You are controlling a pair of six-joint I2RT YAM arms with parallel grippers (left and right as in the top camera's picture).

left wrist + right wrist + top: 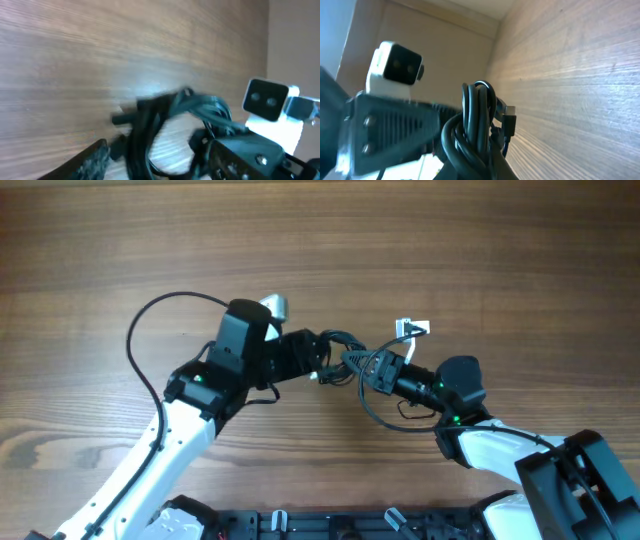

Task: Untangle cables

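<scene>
The cables (340, 345) form a small dark knotted bundle near the table's middle, between my two grippers. My left gripper (322, 368) stands open at the bundle's left side. In the left wrist view one of its fingers (95, 161) shows at the bottom left, apart from the cables (160, 125). My right gripper (354, 364) is shut on the bundle from the right. In the right wrist view the looped cables (475, 125) rise out of that gripper (487, 162), and a small plug (510, 122) sticks out beside them. A loose strand (375, 417) curves down beneath the right arm.
The left arm's thick black cable (140, 345) arcs over the wooden table (480, 250) at the left. A dark rail (300, 525) runs along the front edge. Each wrist view shows the other arm's white camera (270, 100) (395, 65) close by.
</scene>
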